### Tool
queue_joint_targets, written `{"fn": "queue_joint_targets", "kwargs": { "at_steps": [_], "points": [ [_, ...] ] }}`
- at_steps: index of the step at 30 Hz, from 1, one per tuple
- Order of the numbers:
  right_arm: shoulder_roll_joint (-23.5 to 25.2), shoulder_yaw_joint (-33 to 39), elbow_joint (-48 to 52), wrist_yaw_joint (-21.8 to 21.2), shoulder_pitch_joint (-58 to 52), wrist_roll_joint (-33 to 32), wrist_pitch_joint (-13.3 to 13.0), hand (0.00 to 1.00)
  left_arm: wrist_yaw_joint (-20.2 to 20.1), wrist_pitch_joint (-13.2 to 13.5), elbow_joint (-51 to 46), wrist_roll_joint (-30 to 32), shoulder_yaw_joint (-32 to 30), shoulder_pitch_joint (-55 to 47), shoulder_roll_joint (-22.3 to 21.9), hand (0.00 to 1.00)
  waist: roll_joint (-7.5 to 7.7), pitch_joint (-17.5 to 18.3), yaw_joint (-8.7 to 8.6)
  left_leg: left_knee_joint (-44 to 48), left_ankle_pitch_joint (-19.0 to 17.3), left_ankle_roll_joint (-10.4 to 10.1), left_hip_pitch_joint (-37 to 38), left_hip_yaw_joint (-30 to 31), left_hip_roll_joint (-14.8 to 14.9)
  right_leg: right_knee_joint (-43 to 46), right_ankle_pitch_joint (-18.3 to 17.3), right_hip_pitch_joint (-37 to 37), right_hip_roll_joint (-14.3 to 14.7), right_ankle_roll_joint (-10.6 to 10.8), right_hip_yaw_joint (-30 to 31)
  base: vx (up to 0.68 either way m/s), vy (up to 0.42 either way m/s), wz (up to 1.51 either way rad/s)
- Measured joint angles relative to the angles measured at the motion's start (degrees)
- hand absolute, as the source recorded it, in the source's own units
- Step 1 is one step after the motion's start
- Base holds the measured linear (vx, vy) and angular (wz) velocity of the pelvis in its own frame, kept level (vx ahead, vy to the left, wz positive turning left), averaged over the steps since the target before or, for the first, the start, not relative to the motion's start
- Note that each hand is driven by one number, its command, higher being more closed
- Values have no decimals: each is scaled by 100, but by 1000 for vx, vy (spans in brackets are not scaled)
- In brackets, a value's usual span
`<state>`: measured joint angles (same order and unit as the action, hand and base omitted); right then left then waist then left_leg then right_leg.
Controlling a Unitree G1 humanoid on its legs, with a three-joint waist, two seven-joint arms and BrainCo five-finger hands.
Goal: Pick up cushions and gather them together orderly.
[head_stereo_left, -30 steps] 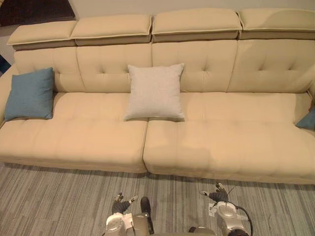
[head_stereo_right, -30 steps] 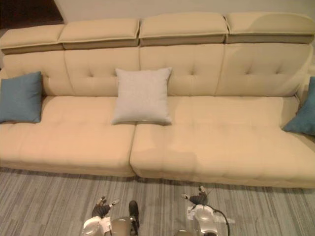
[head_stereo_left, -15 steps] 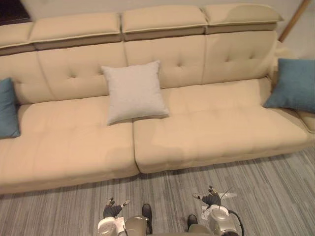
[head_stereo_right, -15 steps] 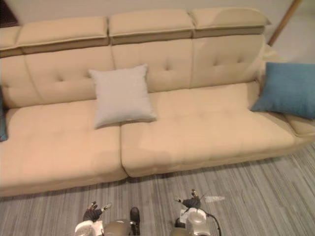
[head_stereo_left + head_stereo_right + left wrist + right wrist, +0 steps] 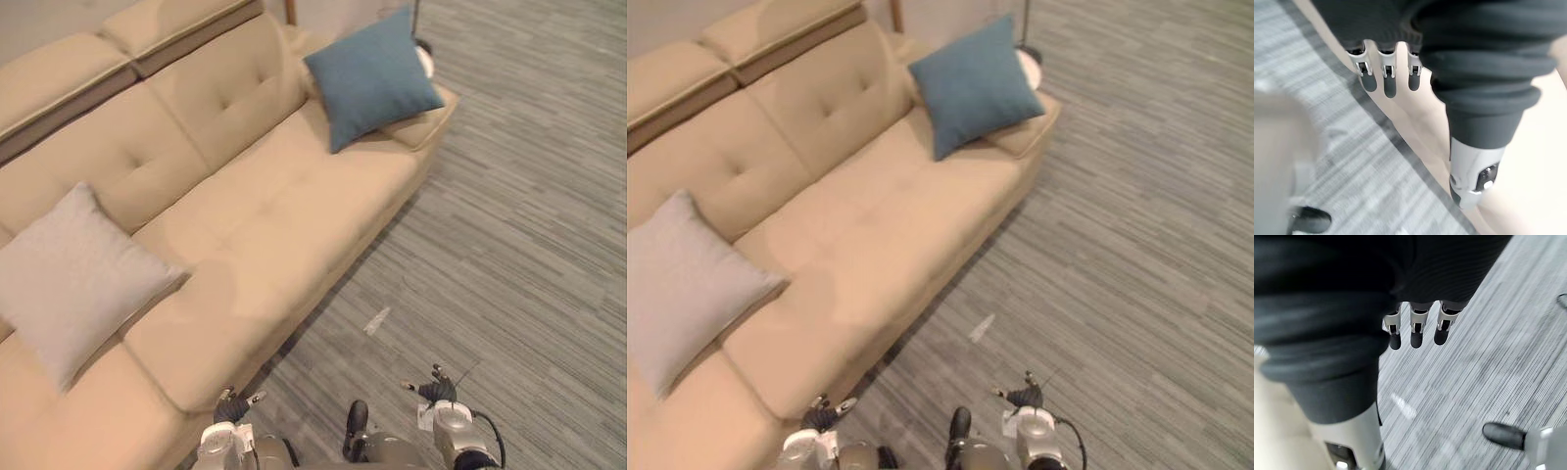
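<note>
**View swings right; both hands low and empty**

The whole picture has swung to the right since half a second ago. That is the camera turning, not the cushions moving.

Nearest, the left hand (image 5: 235,405) hangs at the sofa's front edge with its fingers (image 5: 1385,78) straight and relaxed, holding nothing. The right hand (image 5: 436,390) hangs over the floor (image 5: 519,225), a grey striped carpet. Its fingers (image 5: 1418,330) are just as loose, and it too holds nothing. A small pale scrap (image 5: 376,320) lies on the carpet just in front of the sofa.

The tan, button-tufted sofa (image 5: 274,225) runs on a slant from near left to far right. The grey cushion (image 5: 69,284) leans on the backrest, set like a diamond with one corner pointing along the seat toward the far end. Its left side is cut off by the frame. It is square, so it has no real long axis.

Well apart from it, at the far end, the blue cushion (image 5: 372,78) is propped against the armrest (image 5: 421,122). It is also tilted onto a corner, with its face turned toward the seat.

Behind it, a white disc (image 5: 424,61) is half hidden and hard to make out, and a wooden pole (image 5: 290,10) is cut off at the top.
</note>
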<state>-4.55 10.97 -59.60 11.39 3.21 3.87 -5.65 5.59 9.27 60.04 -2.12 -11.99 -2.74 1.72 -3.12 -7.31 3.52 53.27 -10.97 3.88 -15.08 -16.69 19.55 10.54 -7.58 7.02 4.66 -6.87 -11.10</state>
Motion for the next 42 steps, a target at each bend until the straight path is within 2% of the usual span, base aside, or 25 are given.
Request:
{"fn": "queue_joint_targets", "kwargs": {
  "at_steps": [1, 2, 4, 5, 6, 8, 9, 12, 14, 16, 18, 19, 20, 22, 24, 26, 27, 28, 29, 32, 34, 35, 38, 40, 42],
  "points": [
    [0, 19, -4, 4, -7, -4, 2, 0, -5, -4, -45, 1, -1, -9, 0, 0, 7, 2, 1, 125, -146, -180, -124, 203, -126, 53, -81, -40, 22, 3, 122, 253, 17, -94],
    [-19, 55, -16, 5, 81, -23, 20, 0, -25, -8, -132, -16, 8, -1, -21, 0, 49, -37, 26, -84, -440, -360, -370, 513, -587, 90, -105, -94, 16, -55, 531, 257, 33, -102],
    [-18, 132, -15, 4, 116, -66, 20, 0, -26, -6, -187, -15, 28, -3, -33, 0, 52, -33, 72, -574, -515, -436, -483, 645, -908, 43, -104, -132, -18, -53, 768, 252, 65, -112],
    [-7, 254, 1, 19, 155, -176, 28, 0, -30, -7, -221, -18, 29, 3, -63, 0, 10, -75, 125, -1662, -501, -500, -535, 873, -1388, -110, -108, -279, -42, -39, 1202, 206, 67, -100],
    [-18, 256, -2, 25, 159, -177, 28, 0, -30, -7, -221, -18, 31, 3, -67, 0, 5, -77, 131, -1818, -479, -531, -540, 932, -1445, -130, -111, -295, -52, -34, 1239, 277, 108, -117],
    [-34, 354, -14, 63, 206, -177, 29, 0, -39, -5, -237, -17, 76, -5, -108, 0, -50, -47, 262, -3477, 43, -979, -456, 1474, -1819, -250, -137, -327, -94, 76, 1675, 332, 169, -125],
    [-33, 360, -25, 90, 249, -178, 32, 0, -50, -3, -213, -23, 64, -22, -111, 0, -150, -7, 360, -3927, 846, -796, -294, 1494, -1838, -276, -197, -381, -59, 273, 1992, 468, 214, -125],
    [61, 383, -30, 88, 226, -172, 43, 0, -74, -7, -219, -20, 56, -11, -40, 0, -32, 12, 337, -3586, 539, -321, -225, 1064, -1906, -231, -376, -519, -276, 673, 2159, 419, 158, -63],
    [104, 456, -20, 90, 186, -171, 47, 0, -72, -11, -213, -17, 56, -15, -35, 0, 5, 7, 421, -3437, 335, -152, 70, 671, -1917, 483, -660, -418, -360, 1175, 2205, 373, 125, -76],
    [235, 438, 8, 82, 183, -161, 45, 0, -69, -57, -204, -16, 93, -46, -18, 0, 2, 7, 360, -3529, 136, -32, 670, 438, -1890, 2387, -837, 205, -408, 2289, 1888, 299, 64, -72],
    [282, 343, 12, 70, 226, -149, 48, 0, -56, -99, -204, -12, 276, -18, 63, 0, 14, 0, 318, -3599, 20, -35, 974, 311, -1828, 3439, -824, 710, -617, 2169, 1269, 254, 26, -35],
    [302, 341, 9, 66, 232, -149, 57, 0, -55, -113, -202, -12, 317, -16, 77, 0, 33, -24, 317, -3739, 17, -31, 1174, 266, -1828, 3577, -863, 821, -793, 1919, 955, 285, 14, -34],
    [331, 351, 16, 68, 227, -148, 59, 0, -41, -124, -202, -18, 348, -3, 59, 0, 59, -40, 309, -3957, 16, -31, 1442, 251, -1812, 3492, -942, 920, -992, 1478, 552, 275, -22, -26],
    [350, 347, 15, 66, 231, -133, 59, 0, -11, -124, -204, -17, 354, 122, 33, 0, 53, -59, 277, -4293, -14, -76, 1752, 280, -1708, 2740, -950, 1076, -1098, 1232, 76, 331, -126, -11],
    [330, 350, 1, 60, 258, -119, 71, 0, 1, -122, -196, -17, 444, 252, 51, 0, 127, -86, 251, -4457, -61, -167, 1844, 316, -1602, 1600, -560, 1330, -1053, 1101, -57, 246, -169, 5],
    [329, 412, -58, 62, 187, -119, 113, 0, 0, -121, -170, -5, 532, 299, 124, 0, 285, -123, 138, -4545, -109, -289, 2008, 492, -1691, 342, 297, 1277, -1106, 1101, 114, 264, -224, 40],
    [295, 455, -159, 72, 118, -119, 144, 0, 8, -123, -75, 46, 514, 300, 97, 0, 346, -113, 41, -4527, -262, -541, 2160, 675, -1692, 293, 1008, 1210, -1125, 924, 219, 354, -314, 53],
    [172, 457, -272, 71, 91, -106, 192, 0, 38, -119, 18, 96, 504, 272, -25, 0, 140, -72, -24, -4481, -320, -630, 2219, 805, -1488, 527, 827, 1187, -985, 774, 113, 355, -314, 44],
    [169, 465, -270, 74, 68, -105, 194, 0, 43, -121, 31, 98, 476, 247, -52, 0, 94, -53, -19, -4303, -328, -644, 2149, 895, -1404, 619, 594, 1201, -942, 731, 80, 342, -298, 16],
    [218, 561, -192, 86, -11, -112, 214, 0, 46, -132, -3, 99, 116, 201, -178, 0, 4, -106, -17, -1764, -220, -866, 1091, 1317, -996, 705, 194, 841, -686, 461, -142, 347, -322, 21],
    [230, 483, -193, 94, -60, -157, 215, 0, 59, -122, -116, 98, 70, 137, -152, 0, -48, -147, 95, -114, -201, -808, 463, 1290, -618, 710, -182, 271, -462, 215, -227, 370, -233, -1],
    [233, 483, -191, 97, -45, -160, 215, 0, 62, -124, -127, 98, 70, 145, -137, 0, -11, -168, 132, 2, -294, -754, 327, 1183, -601, 685, -260, 96, -458, 206, -222, 323, -134, -7],
    [223, 585, -177, 94, -29, -178, 210, 0, 59, -113, -229, 96, 226, 151, -115, 0, 44, -188, 154, -790, -510, -609, -189, 662, -860, 156, -328, -471, -501, 249, -238, 304, -59, 7],
    [214, 673, -175, 93, -21, -191, 208, 0, 43, -110, -241, 102, 354, 155, -103, 0, 53, -178, 161, -2278, -377, -632, -304, 438, -1281, -186, -338, -751, -598, 390, -291, 387, 16, 17],
    [166, 694, -192, 94, -17, -224, 199, 0, 2, -104, -229, 144, 466, 142, -85, 0, 42, -131, 303, -3985, 749, -617, -236, 425, -1731, -452, -381, -977, -669, 599, -242, 456, 68, -4]
  ]
}}
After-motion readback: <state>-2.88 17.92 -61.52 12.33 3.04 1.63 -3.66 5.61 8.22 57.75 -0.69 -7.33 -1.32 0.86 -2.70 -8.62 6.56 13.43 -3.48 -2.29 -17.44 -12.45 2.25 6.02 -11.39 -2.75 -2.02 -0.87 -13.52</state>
